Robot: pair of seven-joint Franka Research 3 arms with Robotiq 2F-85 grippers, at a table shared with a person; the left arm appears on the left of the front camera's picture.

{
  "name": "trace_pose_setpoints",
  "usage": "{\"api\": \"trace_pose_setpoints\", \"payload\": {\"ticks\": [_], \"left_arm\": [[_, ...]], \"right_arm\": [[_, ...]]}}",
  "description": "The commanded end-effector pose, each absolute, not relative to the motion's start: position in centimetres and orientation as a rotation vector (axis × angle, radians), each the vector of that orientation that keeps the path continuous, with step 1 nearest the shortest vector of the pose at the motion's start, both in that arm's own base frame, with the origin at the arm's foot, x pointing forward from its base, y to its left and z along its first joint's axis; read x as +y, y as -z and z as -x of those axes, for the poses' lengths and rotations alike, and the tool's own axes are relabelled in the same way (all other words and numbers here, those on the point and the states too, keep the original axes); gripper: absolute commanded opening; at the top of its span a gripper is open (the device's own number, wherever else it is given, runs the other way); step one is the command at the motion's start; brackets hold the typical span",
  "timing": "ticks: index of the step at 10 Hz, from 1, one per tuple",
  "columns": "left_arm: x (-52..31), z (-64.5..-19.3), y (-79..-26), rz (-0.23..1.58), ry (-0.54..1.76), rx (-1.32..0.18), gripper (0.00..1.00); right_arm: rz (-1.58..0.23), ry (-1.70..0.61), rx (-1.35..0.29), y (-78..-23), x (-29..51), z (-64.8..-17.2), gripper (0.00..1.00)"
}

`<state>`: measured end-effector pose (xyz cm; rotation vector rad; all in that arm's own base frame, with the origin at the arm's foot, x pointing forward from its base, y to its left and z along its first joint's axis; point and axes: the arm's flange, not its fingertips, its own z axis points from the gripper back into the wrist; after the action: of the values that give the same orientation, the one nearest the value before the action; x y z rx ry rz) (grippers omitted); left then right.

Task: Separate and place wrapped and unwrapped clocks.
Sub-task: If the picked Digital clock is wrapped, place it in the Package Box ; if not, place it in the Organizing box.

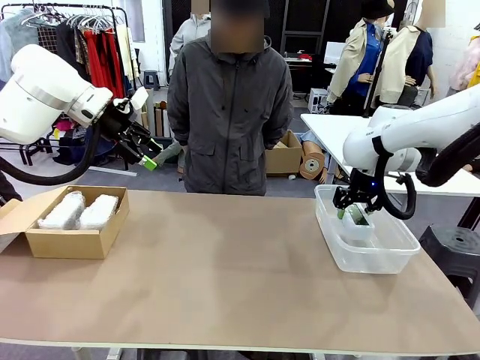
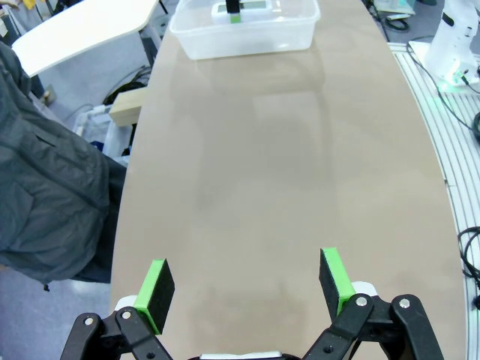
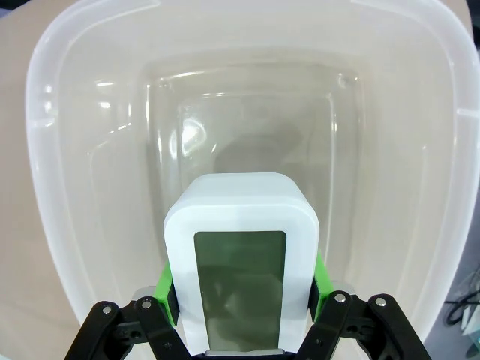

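- While you watch the smooth tan table, its translucent plastic tub sits at the right.
- Your cardboard box holds two bubble-wrapped bundles.
- Your left gripper hangs spread, empty.
- Your right gripper clamps the white rounded clock inside the tub.

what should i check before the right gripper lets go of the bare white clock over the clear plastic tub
1. Right gripper shut on the white rounded digital clock with grey-green screen: ok.
2. Clock inside the rim of the clear plastic tub: ok.
3. Tub floor under the clock bare: ok.
4. Clock touching the tub floor: cannot tell.
5. Two bubble-wrapped bundles in the brown cardboard box, apart from the tub: ok.
6. Left gripper open, raised over the table away from the tub: ok.
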<state>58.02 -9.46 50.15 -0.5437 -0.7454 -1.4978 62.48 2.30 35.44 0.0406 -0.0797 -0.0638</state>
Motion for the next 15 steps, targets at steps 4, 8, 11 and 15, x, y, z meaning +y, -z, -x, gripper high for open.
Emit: {"api": "trace_pose_setpoints", "payload": {"ticks": [4, 8, 11, 15], "left_arm": [[-9.4, -57.9, -50.2, 0.54, 1.506, -0.749, 1.0], [-9.4, -57.9, -50.2, 0.54, 1.506, -0.749, 1.0], [-9.4, -57.9, -50.2, 0.54, 1.506, -0.749, 1.0], [-9.4, -57.9, -50.2, 0.54, 1.506, -0.749, 1.0]], "right_arm": [[-0.043, 0.068, -0.093, -35.2, 2.3, -62.7, 0.0], [-0.047, 0.069, -0.089, -35.1, 2.3, -62.7, 0.0], [-0.038, 0.074, -0.058, -33.6, 1.9, -63.8, 0.0], [-0.024, 0.079, -0.036, -32.7, 1.7, -64.3, 0.0]]}}
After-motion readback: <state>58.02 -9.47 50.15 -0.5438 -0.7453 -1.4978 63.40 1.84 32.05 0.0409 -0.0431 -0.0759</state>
